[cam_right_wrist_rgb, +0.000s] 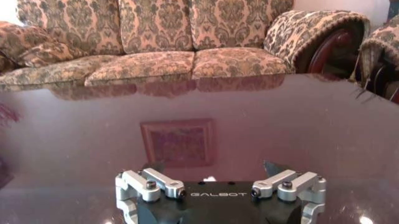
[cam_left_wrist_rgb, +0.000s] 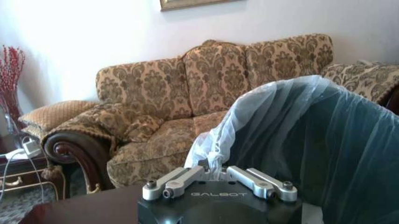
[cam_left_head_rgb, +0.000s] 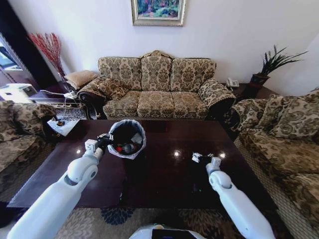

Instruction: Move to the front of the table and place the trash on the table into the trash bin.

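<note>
Left pincer (cam_left_wrist_rgb: 215, 179) clenched on bag rim of trash bin (cam_left_head_rgb: 127, 138), tilted on worktop (cam_left_head_rgb: 164, 169) with trash (cam_left_head_rgb: 124, 148) inside. Right pincer (cam_right_wrist_rgb: 215, 173) released, hovering right of bin. Likely final step: setting bin upright, releasing.

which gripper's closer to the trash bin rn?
Left. The left gripper is shut on the trash bin liner at its rim; the right gripper hovers open over the table, well apart.

The head camera looks down over the table (cam_left_head_rgb: 164, 169); both wrist cameras, seemingly low, face the sofa (cam_left_head_rgb: 157, 87).
</note>
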### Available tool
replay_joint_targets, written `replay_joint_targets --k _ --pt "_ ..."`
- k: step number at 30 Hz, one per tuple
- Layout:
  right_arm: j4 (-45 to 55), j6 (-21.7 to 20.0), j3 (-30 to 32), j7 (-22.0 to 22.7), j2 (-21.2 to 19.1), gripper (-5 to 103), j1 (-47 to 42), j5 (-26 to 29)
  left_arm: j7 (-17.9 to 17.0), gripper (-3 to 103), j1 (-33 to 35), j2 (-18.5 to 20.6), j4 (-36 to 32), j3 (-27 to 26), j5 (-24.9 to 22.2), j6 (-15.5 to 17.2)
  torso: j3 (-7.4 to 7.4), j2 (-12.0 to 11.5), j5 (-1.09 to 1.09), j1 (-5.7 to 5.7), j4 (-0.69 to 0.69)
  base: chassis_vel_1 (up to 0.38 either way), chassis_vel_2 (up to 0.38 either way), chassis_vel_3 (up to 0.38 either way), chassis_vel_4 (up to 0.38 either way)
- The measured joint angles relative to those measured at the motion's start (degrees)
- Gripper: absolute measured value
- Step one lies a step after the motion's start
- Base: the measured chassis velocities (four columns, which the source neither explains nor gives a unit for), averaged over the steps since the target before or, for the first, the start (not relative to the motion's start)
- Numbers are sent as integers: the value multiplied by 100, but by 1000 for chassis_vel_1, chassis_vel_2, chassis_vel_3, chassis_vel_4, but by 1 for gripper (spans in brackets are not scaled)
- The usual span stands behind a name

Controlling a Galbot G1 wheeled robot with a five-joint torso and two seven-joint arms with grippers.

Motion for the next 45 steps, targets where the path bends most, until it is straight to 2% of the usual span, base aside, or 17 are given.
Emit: replay_joint_targets --k 2,4,5,11,12,14,15,17,19,23,24,29,37,41,43,44,45 --pt "-73 30 -14 -3 38 101 16 -45 0 0 19 4 -20 -2 -2 2 0 0 1 0 0 0 0 0 0" --pt "-201 71 -45 -7 127 91 35 -125 -3 0 65 20 -59 -24 -5 4 0 0 2 0 -1 0 0 0 0" --pt "-201 71 -45 -7 127 91 35 -125 -3 0 65 20 -59 -24 -5 4 0 0 2 0 -1 0 0 0 0" --pt "-400 153 -131 -37 246 64 91 -234 -9 0 61 41 -76 -41 -25 4 0 0 1 0 -2 0 0 0 0" --pt "-400 153 -131 -37 246 64 91 -234 -9 0 61 41 -76 -41 -25 4 0 0 1 0 -2 0 0 0 0" --pt "-438 164 -147 -37 277 53 113 -239 -10 0 44 48 -84 -30 -31 4 0 0 2 0 -2 0 0 0 0" --pt "-438 164 -147 -37 277 53 113 -239 -10 0 44 48 -84 -30 -31 4 0 0 2 0 -2 0 0 0 0" --pt "-456 166 -150 -37 288 42 121 -239 -9 0 35 49 -85 -18 -35 4 1 0 1 1 -2 0 0 0 0" --pt "-463 169 -151 -37 289 42 122 -239 -9 0 34 49 -85 -16 -35 4 1 0 1 0 -2 0 0 0 0" --pt "-481 197 -151 -32 282 20 126 -237 -4 0 19 48 -85 -11 -39 4 1 0 1 0 -2 0 0 0 0" --pt "-481 197 -151 -32 282 20 126 -237 -4 0 19 48 -85 -11 -39 4 1 0 1 0 -2 0 0 0 0" --pt "-412 205 -151 26 252 1 120 -220 1 0 -9 47 -85 -6 -52 3 1 -2 2 0 -2 0 0 0 0" --pt "486 137 -133 302 64 0 46 -180 3 0 36 33 -166 17 -69 3 1 -2 3 1 -2 0 0 0 0" --pt "1528 -127 -180 441 -225 0 34 -22 -10 0 45 31 -233 51 -130 31 1 -2 2 0 -2 0 0 0 0" --pt "2660 -401 -368 609 -661 0 292 371 -13 0 25 41 -276 98 -180 70 0 -1 0 0 -2 0 0 0 0" --pt "2660 -401 -368 609 -661 0 292 371 -13 0 25 41 -276 98 -180 70 0 -1 0 0 -2 0 0 0 0" --pt "3055 -492 -469 657 -869 0 439 592 -10 0 11 55 -289 119 -187 81 1 -2 0 0 -2 0 0 0 0"
